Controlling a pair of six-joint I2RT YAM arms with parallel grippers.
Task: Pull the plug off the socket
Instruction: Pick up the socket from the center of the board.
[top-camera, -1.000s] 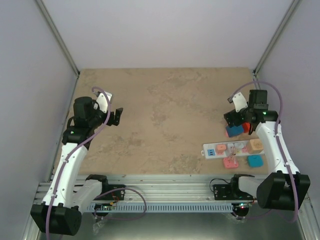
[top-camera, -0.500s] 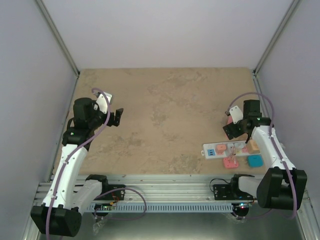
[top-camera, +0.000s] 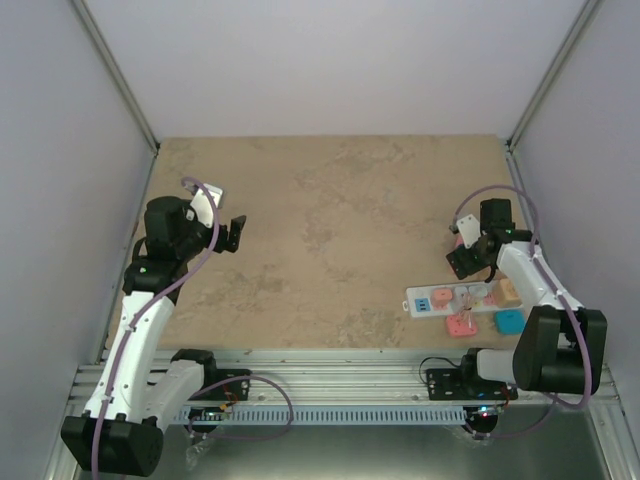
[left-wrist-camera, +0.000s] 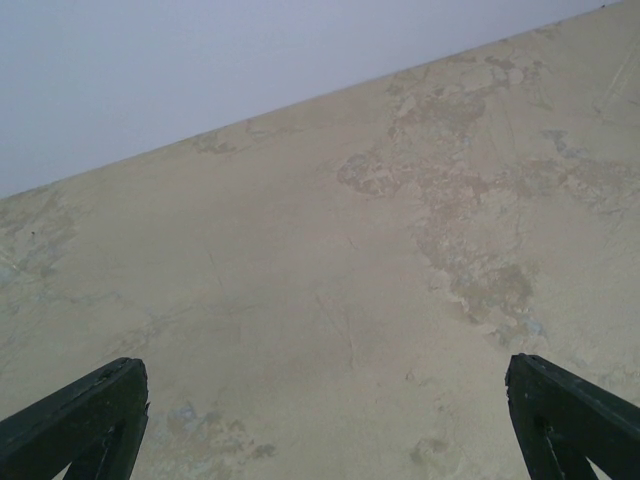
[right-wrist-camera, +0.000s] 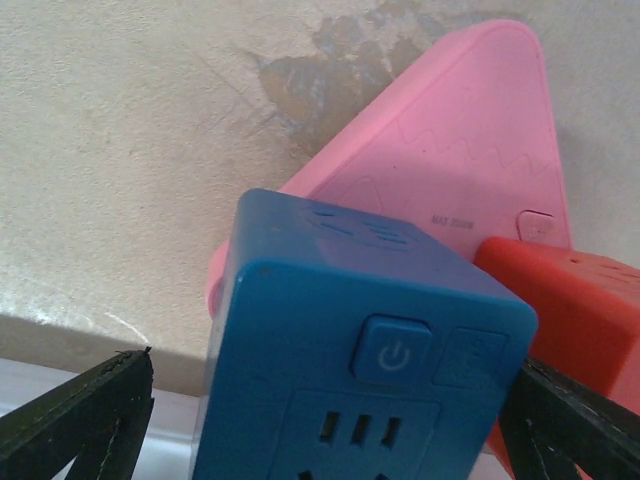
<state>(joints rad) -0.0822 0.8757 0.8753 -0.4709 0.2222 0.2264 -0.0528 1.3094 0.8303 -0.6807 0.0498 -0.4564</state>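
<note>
One white power strip (top-camera: 440, 300) lies at the bench's (top-camera: 330, 220) near right, its long axis running left to right. The right gripper (right-wrist-camera: 330, 365) is spread wide, with one blue plug cube (right-wrist-camera: 360, 300) between its fingers. The left gripper (top-camera: 237, 232) is wide and empty.

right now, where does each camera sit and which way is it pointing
top external: above and behind the arms, looking down on the table and the socket; both arms, left gripper and right gripper show.
left wrist: low, facing across the table toward the wall; fingertips in bottom corners.
right wrist: close on a blue block before a pink triangular block; fingertips in bottom corners.
shared: all three show the tan table.
</note>
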